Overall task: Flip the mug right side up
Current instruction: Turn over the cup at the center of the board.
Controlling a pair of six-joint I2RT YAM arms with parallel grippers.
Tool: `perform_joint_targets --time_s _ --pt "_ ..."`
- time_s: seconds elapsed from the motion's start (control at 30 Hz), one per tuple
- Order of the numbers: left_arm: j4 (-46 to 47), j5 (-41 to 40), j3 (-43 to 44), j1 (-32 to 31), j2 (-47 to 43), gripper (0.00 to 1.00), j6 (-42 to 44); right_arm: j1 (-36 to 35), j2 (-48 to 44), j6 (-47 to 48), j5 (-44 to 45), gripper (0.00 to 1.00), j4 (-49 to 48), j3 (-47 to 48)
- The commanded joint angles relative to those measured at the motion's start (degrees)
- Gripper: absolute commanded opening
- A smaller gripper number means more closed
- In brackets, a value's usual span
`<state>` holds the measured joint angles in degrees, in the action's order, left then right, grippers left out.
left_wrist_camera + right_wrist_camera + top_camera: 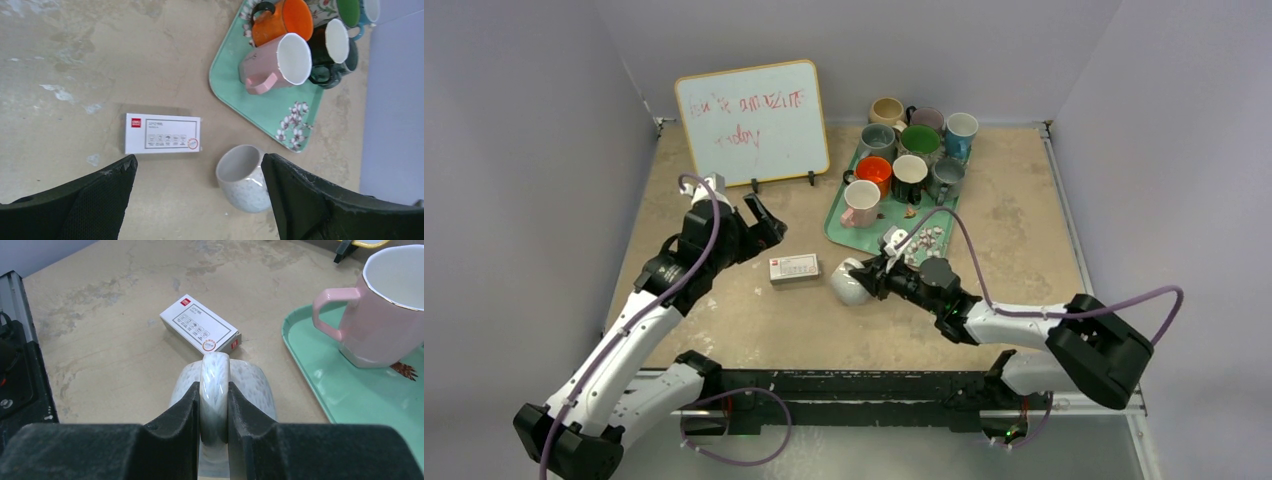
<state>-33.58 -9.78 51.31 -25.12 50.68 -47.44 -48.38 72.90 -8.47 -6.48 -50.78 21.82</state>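
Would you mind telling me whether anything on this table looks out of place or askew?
The speckled mug lies tipped on the bare table beside the white box, off the green tray where other mugs stand upright. The right gripper is shut on its handle.

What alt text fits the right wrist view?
The right pincer is shut on the handle of a speckled white mug. A small white box lies just beyond it; a pink mug stands on a green tray at right.
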Motion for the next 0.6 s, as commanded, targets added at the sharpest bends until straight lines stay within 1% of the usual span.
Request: perform_joint_targets --time_s 0.0,0.1,0.3,0.43,0.57 --pt "4.1 4.9 0.8 0.4 -2.2 0.93 -7.1 -1.2 2.9 2.6 3.4 0.00 -23.4 -1.4" --pt "4.0 5.4 0.9 0.4 -2.3 0.92 -8.2 -2.5 6.7 3.5 4.0 0.00 -29.8 -2.1" --pt "2.6 4.3 0.9 0.4 -2.5 0.91 -7.7 -4.2 13.6 2.7 5.5 0.00 -42.9 -4.7" --pt "2.1 3.4 1.0 0.5 -2.7 0.91 -7.2 -4.6 14.0 3.6 6.0 0.00 -44.3 -6.1" --pt "2.0 3.4 1.0 0.4 -2.9 0.90 -6.7 -4.9 12.1 4.2 5.7 0.00 -40.5 -7.7"
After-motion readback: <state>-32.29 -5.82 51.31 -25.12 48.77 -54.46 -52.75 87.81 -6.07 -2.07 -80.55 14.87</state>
